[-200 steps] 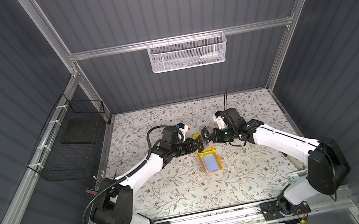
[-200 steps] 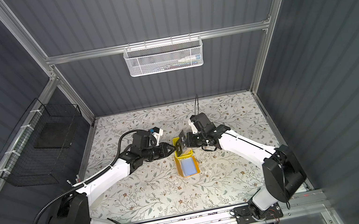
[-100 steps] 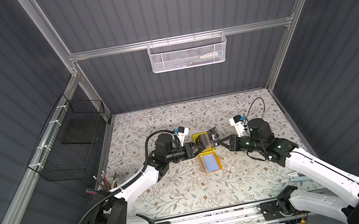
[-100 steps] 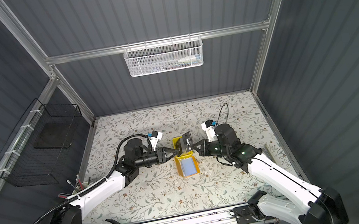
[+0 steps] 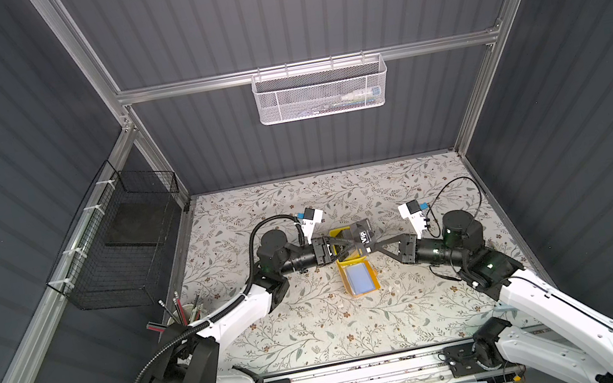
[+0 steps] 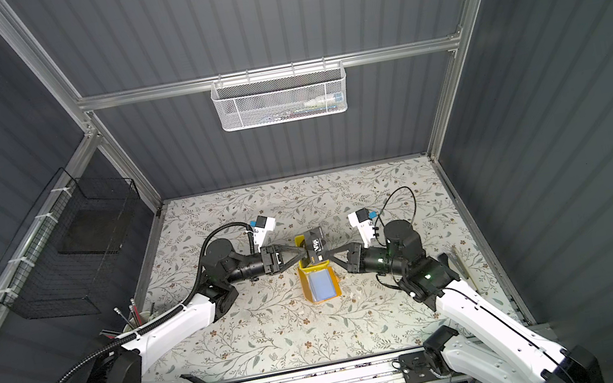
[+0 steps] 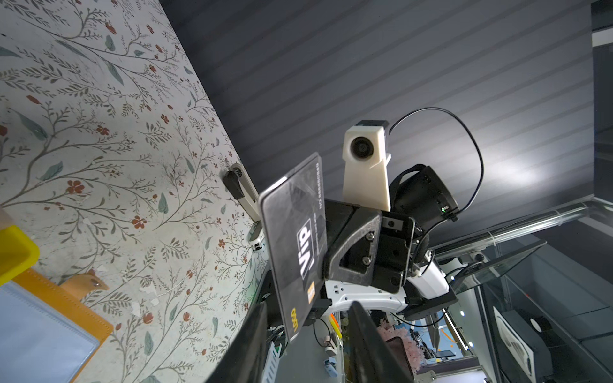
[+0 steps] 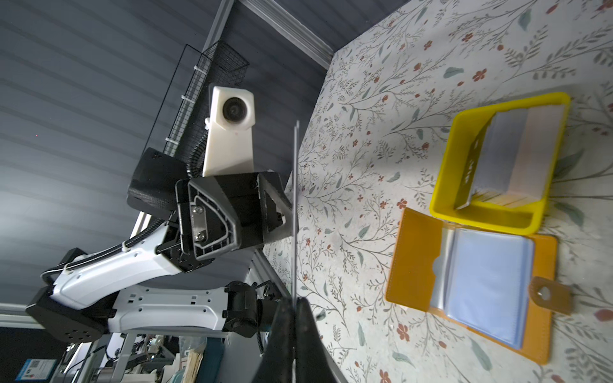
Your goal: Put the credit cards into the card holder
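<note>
A floral-print tabletop (image 5: 298,329) sits inside dark grey ribbed walls (image 5: 308,11) on an aluminium frame (image 5: 309,67), with a white mesh basket (image 5: 321,91) on the back rail and a black wire basket (image 5: 124,248) on the left wall. Mid-table the card holder (image 8: 411,252) lies open, sleeve pages up, just beside the yellow tray (image 8: 481,222) of stacked credit cards (image 8: 517,156). Above them the right gripper (image 8: 293,305) pinches a black VIP card (image 7: 295,242) by one edge, while the left gripper (image 7: 305,311) has its jaws apart around the opposite edge, not clamping
</note>
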`<state>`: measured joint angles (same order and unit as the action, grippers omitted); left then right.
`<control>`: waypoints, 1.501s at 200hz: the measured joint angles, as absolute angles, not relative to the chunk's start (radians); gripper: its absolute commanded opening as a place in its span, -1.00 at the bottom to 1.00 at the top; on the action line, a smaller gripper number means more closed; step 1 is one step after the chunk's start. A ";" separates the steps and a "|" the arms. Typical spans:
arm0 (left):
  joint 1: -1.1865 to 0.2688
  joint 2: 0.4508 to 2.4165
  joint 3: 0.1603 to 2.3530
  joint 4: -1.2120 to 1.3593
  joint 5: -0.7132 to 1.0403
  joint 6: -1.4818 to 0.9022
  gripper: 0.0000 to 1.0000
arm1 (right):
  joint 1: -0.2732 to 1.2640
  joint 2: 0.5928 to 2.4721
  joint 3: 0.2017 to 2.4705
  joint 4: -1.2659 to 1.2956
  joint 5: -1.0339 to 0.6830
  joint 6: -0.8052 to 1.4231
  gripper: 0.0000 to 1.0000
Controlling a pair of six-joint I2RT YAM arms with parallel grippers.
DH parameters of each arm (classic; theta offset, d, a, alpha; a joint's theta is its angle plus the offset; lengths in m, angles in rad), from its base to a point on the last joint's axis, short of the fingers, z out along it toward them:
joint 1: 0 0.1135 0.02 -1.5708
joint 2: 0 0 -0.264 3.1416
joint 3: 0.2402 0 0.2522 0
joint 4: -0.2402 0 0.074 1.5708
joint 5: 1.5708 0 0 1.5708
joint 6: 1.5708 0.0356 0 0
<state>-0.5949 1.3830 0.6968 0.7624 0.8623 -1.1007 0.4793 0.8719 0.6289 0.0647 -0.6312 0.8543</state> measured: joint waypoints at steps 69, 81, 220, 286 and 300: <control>-0.615 1.453 0.691 0.937 0.866 -1.227 -0.41 | 0.479 0.888 0.607 0.173 -0.691 0.905 -0.93; -0.615 1.468 0.691 0.984 0.866 -1.255 -0.49 | 0.479 0.893 0.599 0.186 -0.693 0.911 -0.93; -0.615 1.501 0.675 0.994 0.859 -1.264 -1.00 | 0.488 0.878 0.576 0.124 -0.628 0.892 -0.36; -0.621 1.433 0.676 0.671 0.802 -1.087 -1.00 | 0.592 0.823 0.590 -0.131 -0.386 0.783 -0.33; -0.621 1.422 0.676 0.605 0.783 -1.054 -1.00 | 0.622 0.840 0.589 -0.151 -0.340 0.778 -0.34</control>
